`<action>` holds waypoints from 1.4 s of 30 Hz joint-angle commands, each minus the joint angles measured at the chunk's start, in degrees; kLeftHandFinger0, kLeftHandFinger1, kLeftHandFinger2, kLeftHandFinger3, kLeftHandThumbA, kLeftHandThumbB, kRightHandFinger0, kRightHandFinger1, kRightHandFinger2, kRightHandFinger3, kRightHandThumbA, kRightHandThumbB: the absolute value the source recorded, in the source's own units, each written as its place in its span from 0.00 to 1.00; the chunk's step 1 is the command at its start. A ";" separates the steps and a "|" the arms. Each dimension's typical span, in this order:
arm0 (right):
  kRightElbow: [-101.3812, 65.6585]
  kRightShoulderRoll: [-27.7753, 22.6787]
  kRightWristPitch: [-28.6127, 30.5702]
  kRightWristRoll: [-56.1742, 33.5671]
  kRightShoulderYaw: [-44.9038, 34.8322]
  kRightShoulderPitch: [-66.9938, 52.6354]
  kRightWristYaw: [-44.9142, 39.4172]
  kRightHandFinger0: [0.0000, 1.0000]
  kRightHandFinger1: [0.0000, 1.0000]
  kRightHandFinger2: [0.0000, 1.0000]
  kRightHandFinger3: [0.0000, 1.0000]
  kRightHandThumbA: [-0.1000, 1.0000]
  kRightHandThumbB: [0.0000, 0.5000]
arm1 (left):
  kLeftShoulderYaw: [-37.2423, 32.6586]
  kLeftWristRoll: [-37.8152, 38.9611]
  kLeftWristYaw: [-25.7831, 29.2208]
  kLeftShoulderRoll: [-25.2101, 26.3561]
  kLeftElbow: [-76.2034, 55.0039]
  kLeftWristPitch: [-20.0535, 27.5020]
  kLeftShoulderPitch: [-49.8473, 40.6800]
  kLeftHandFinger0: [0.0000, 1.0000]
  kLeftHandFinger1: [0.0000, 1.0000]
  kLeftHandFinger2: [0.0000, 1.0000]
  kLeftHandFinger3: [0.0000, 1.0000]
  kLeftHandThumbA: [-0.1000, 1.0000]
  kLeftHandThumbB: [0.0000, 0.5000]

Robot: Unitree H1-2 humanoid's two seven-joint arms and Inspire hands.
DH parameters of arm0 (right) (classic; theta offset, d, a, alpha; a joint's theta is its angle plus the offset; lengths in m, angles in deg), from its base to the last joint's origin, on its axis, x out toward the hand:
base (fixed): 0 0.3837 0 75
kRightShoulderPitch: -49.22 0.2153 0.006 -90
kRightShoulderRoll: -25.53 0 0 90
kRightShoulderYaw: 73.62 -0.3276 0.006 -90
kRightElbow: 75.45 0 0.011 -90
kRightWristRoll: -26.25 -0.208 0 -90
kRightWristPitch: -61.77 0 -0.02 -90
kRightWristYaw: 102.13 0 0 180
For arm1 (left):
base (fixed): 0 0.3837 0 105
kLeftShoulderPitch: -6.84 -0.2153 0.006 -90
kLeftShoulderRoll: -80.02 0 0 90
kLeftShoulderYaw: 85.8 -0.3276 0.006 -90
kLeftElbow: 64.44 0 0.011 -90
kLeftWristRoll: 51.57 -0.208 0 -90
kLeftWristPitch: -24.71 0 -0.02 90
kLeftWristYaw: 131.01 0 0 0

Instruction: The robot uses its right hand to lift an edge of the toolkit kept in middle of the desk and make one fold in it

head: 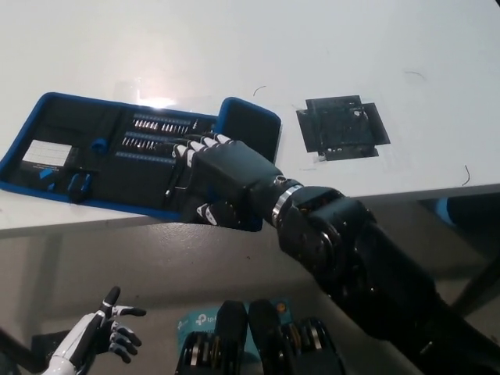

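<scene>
Seemingly right hand [226,181] on toolkit [117,152] flap.

Blue-edged toolkit [94,156], right flap raised

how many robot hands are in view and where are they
2: the black right hand lies over the right part of the open toolkit on the desk; the white left hand rests open at the lower left, below the desk edge.
</scene>
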 commanded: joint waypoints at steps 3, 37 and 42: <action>-7.03 -1.86 0.56 -3.91 -5.51 3.16 -1.94 1.00 1.00 1.00 1.00 0.57 1.00 | 0.64 0.17 0.00 0.44 -1.68 0.00 0.21 0.39 0.36 0.33 0.60 1.00 0.95; 7.04 -7.31 35.15 -32.89 -45.34 -34.89 23.27 0.81 1.00 1.00 1.00 0.20 0.49 | 1.55 0.08 0.12 0.86 -1.03 -0.01 -1.29 0.36 0.37 0.35 0.59 1.00 1.00; 13.35 -7.80 37.99 -33.14 -46.00 -35.37 25.65 0.81 1.00 1.00 1.00 0.24 0.52 | 1.75 0.24 0.12 0.83 -0.85 0.70 -1.60 0.35 0.35 0.32 0.55 1.00 1.00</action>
